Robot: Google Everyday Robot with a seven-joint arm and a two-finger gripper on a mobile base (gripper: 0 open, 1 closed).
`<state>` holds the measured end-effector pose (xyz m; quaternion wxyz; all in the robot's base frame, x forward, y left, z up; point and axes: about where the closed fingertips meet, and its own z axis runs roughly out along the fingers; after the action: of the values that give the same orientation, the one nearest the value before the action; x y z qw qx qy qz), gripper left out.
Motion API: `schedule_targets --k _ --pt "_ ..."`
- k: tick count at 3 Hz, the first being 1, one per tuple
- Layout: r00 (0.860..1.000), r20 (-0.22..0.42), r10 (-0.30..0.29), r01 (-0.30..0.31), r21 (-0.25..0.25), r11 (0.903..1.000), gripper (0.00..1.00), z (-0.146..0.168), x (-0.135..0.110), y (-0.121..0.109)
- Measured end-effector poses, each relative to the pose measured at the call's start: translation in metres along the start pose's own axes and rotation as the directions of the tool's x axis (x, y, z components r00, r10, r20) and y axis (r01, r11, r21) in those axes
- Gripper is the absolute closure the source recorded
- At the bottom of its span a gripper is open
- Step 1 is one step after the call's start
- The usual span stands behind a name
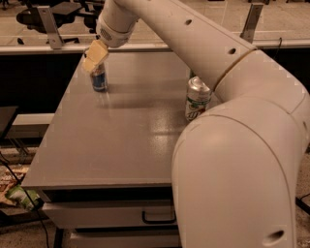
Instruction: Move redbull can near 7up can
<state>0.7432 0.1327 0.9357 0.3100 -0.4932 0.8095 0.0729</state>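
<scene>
The redbull can [100, 81], slim and blue-and-silver, stands upright at the far left of the grey table [121, 140]. My gripper [95, 56] hangs right over the can's top and hides its upper part. The 7up can [196, 99], wider and silver-white with green lettering, stands upright at the table's right side, well apart from the redbull can. My white arm passes above and beside it.
My arm's large white body [237, 160] fills the right and front right of the view and hides that part of the table. A drawer with a handle [157, 218] sits under the tabletop. Office chairs [53, 12] stand behind the table. Litter [19, 196] lies on the floor at left.
</scene>
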Motion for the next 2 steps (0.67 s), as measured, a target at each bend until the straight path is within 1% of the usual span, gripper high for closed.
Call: schedule_targets --k 1,2 --pt "1.0 0.006 -0.012 0.012 -0.024 0.9996 0.0 0.0114 -0.0091 0.0112" --pt "1.0 0.014 -0.018 0.018 -0.051 0.9985 0.0 0.0187 -0.0155 0.0176"
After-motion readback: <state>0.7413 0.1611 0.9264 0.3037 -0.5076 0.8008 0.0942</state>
